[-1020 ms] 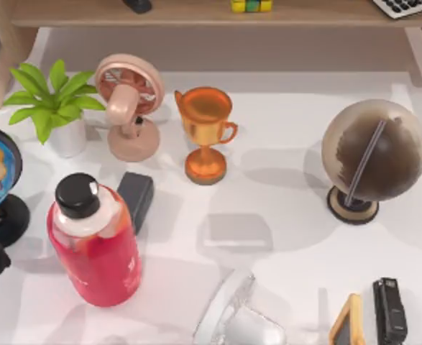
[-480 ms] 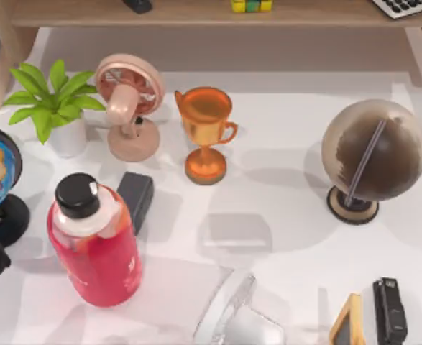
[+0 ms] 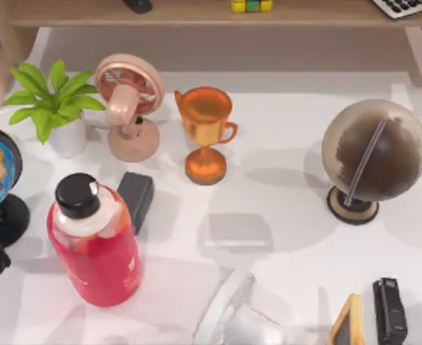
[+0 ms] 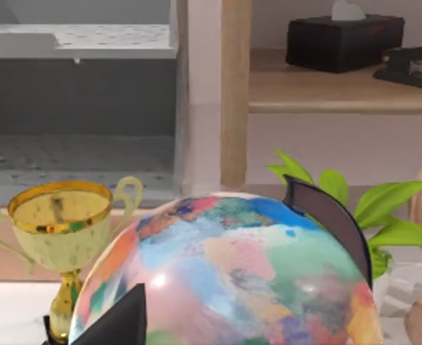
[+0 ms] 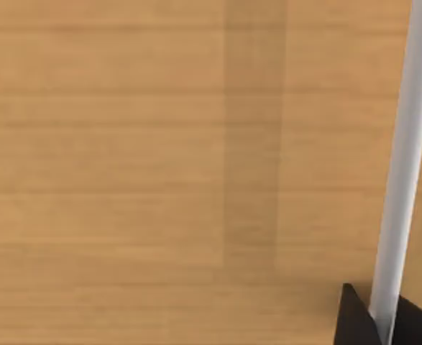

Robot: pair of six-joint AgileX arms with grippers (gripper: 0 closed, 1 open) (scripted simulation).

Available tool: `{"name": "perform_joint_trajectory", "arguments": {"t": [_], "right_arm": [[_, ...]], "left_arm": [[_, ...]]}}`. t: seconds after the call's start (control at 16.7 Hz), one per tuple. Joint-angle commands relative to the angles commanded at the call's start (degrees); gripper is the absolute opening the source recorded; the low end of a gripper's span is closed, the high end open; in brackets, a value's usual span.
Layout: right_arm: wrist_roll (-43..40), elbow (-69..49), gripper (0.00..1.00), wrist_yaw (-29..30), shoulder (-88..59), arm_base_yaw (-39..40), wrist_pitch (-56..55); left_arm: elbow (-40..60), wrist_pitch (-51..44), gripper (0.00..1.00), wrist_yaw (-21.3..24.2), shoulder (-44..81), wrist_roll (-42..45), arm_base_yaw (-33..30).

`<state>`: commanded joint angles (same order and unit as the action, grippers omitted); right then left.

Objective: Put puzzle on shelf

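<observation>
One puzzle (image 3: 251,6) sits on the shelf (image 3: 196,14); neither gripper's grip can be told.

Puzzle (image 3: 251,6) is sitting on shelf (image 3: 196,14), behind trophy (image 3: 205,133). Fan (image 3: 129,104) is standing left of trophy; globe (image 3: 372,154) right, on counter (image 3: 282,215).

The top view is bright, with soft, even light. Gray shadows lie on the white table (image 3: 290,144) to the left of the brown globe (image 3: 374,151) and under the orange trophy (image 3: 205,129). A dark band of shadow runs below the shelf (image 3: 196,16) near the top of the frame. The red bottle (image 3: 95,244) has a small shine. Everything looks a bit soft and fuzzy.
</observation>
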<state>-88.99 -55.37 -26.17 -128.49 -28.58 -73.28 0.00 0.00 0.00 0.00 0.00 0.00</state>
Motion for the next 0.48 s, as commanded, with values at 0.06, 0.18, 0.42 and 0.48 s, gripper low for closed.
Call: {"name": "perform_joint_trajectory", "arguments": {"t": [0.06, 0.18, 0.42, 0.48], "right_arm": [[0.1, -0.5, 0.00, 0.3, -0.3, 0.3, 0.4], [0.1, -0.6, 0.00, 0.3, -0.3, 0.3, 0.5], [0.1, -2.7, 0.00, 0.8, -1.7, 0.6, 1.9], [0.1, -4.6, 0.00, 1.2, -2.5, 1.0, 3.0]], "left_arm": [[0.0, 0.0, 1.00, 0.0, 0.0, 0.0, 0.0], [0.0, 0.0, 1.00, 0.0, 0.0, 0.0, 0.0], [0.0, 0.0, 1.00, 0.0, 0.0, 0.0, 0.0], [0.0, 0.0, 1.00, 0.0, 0.0, 0.0, 0.0]]}}
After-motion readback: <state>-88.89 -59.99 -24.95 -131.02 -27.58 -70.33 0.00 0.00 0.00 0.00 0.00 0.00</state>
